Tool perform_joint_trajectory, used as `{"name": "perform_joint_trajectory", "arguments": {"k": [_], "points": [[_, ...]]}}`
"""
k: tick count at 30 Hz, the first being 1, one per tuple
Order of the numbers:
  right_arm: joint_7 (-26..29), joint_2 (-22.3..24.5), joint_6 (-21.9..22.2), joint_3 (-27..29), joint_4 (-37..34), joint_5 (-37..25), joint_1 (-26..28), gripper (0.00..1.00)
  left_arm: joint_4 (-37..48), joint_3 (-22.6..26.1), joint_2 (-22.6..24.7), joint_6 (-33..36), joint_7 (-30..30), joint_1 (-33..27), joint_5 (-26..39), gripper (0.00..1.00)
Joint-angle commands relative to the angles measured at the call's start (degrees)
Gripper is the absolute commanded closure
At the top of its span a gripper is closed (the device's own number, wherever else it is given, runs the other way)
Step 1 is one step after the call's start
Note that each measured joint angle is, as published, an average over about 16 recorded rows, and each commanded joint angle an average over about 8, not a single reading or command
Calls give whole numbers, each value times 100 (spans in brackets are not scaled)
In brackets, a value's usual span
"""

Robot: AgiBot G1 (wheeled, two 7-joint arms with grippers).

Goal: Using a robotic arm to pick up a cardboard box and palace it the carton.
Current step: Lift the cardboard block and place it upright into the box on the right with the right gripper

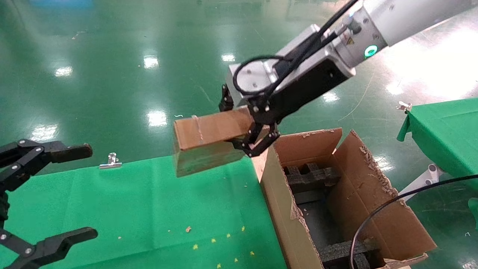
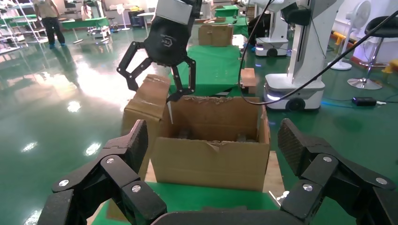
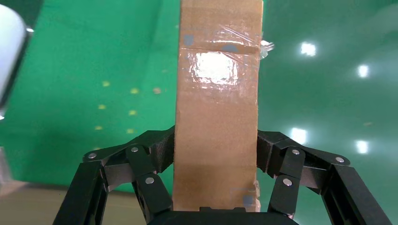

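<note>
The robotic arm, my right one (image 1: 377, 26), reaches in from the upper right. Its gripper (image 1: 243, 124) is shut on the cardboard box (image 1: 209, 140), a flat brown slab held in the air over the green table's far edge, just left of the carton (image 1: 283, 209). In the right wrist view the fingers (image 3: 159, 147) press both broad faces of the box (image 3: 217, 108), whose narrow edge carries shiny tape. The carton stands open with ragged flaps and black foam blocks (image 1: 310, 175) inside. My left gripper (image 1: 80, 194) hangs open and empty at the lower left, facing the carton (image 2: 206, 164).
A green cloth covers the table (image 1: 149, 209), held by a metal clip (image 1: 111, 160), with small crumbs near the front. A second green table (image 1: 444, 130) stands at the right. A black cable (image 1: 392, 203) loops over the carton's near corner.
</note>
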Motion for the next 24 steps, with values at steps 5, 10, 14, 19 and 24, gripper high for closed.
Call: {"name": "perform_joint_trajectory", "arguments": {"k": [5, 10, 14, 19, 24], "points": [[-257, -99, -17, -245, -311, 238, 357, 100, 0, 1, 0, 0, 0, 0, 0, 0], [-415, 3, -21, -539, -528, 346, 562, 100, 0, 1, 0, 0, 1, 0, -1, 0], [-491, 188, -29, -822, -688, 317, 799, 100, 0, 2, -1, -1, 1, 0, -1, 0], [-477, 479, -44, -1264, -795, 190, 1200, 100, 0, 2, -1, -1, 1, -1, -1, 0], [-408, 820, -58, -1879, -809, 9, 1685, 100, 0, 3, -1, -1, 1, -1, -2, 0]]}}
